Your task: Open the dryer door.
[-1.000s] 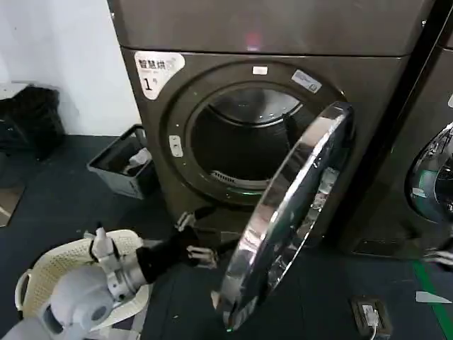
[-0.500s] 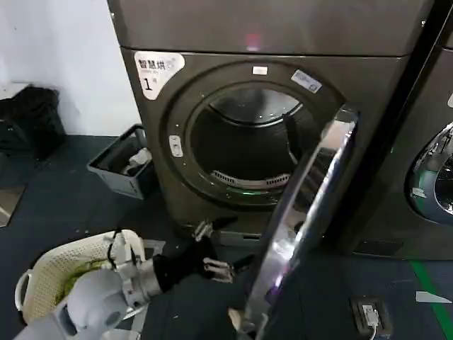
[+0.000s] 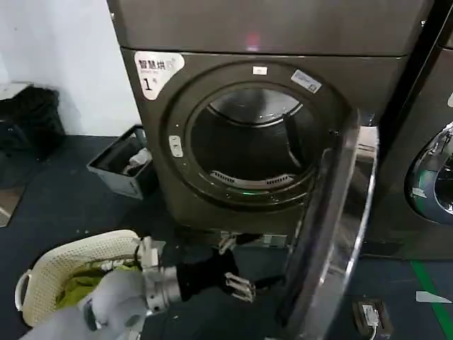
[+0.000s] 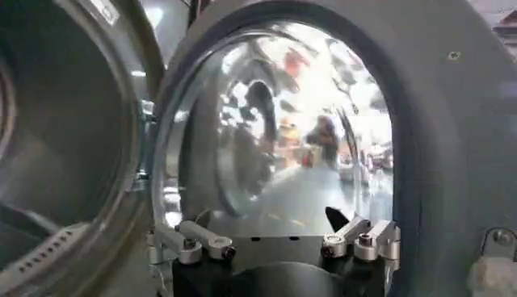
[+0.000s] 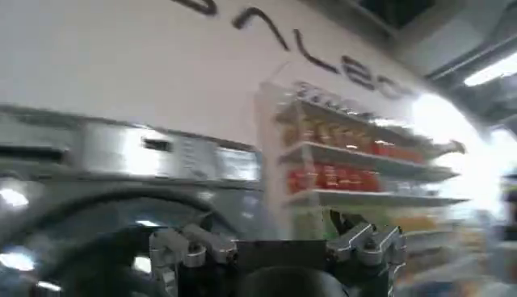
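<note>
- The dryer door (image 3: 333, 234) stands swung well out from the drum opening (image 3: 248, 142) of the bronze-grey dryer (image 3: 283, 42) marked with a white "1" sticker (image 3: 150, 74); it is hinged on the side of the opening toward the neighbouring machine (image 3: 432, 177), and from the head camera it shows nearly edge-on.
- The left gripper (image 3: 237, 280) sits low in front of the drum opening, just beside the door's grey inner face (image 4: 452, 145), fingers spread apart and clasping nothing. Whether a fingertip touches the door cannot be told.
- From the left wrist camera the spread fingers (image 4: 202, 240) point at the door's glass bowl (image 4: 283, 129), with the drum to one side.
- The right gripper (image 5: 271, 246) is away from the drum opening, aimed at a store shelf (image 5: 363, 173), fingers apart and empty.
- My judgement: the door is most of the way open, and the step in hand is pushing it the last stretch.
- To do it well, press on the grey plastic face near the free edge, follow the hinge arc, and keep the fingers off the glass.
- Watch the laundry basket (image 3: 42, 276) beside the left arm.
</note>
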Controlling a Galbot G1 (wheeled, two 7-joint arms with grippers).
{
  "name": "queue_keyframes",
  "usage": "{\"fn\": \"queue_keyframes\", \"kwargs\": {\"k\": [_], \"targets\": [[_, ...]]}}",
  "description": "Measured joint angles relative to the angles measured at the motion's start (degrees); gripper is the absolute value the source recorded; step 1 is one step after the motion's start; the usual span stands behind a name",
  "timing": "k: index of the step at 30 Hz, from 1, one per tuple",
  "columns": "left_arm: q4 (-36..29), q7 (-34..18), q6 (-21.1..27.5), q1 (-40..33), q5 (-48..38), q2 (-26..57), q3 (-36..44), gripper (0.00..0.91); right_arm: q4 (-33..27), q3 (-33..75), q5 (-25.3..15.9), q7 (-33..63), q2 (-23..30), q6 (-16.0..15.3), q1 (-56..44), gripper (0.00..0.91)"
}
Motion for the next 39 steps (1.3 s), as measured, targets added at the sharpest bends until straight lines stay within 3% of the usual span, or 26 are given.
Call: {"fn": "queue_keyframes", "kwargs": {"k": [12,24,29,39], "targets": [[2.8,0.4,-1.7,-9.6,-0.5,-0.7,11.0,0.907,-4.9,8.2,-2.9,3.5,-3.8,-0.6,-3.1,0.907],[7.2,0.4,-3.8,-20.9,-2.8,-4.7,22.6,0.907,-5.9,11.7,-3.8,5.4,-5.1,-1.4,-4.5,0.907],[9.5,0.4,-4.0,-25.9,-3.4,-7.1,27.4,0.907,-6.1,13.1,-3.9,7.3,-6.0,-3.1,-5.2,0.907],[13.6,0.0,-4.5,-33.9,-4.9,-11.6,33.3,0.907,-7.6,16.5,-10.2,7.8,-6.4,-5.0,-6.5,0.907]]}}
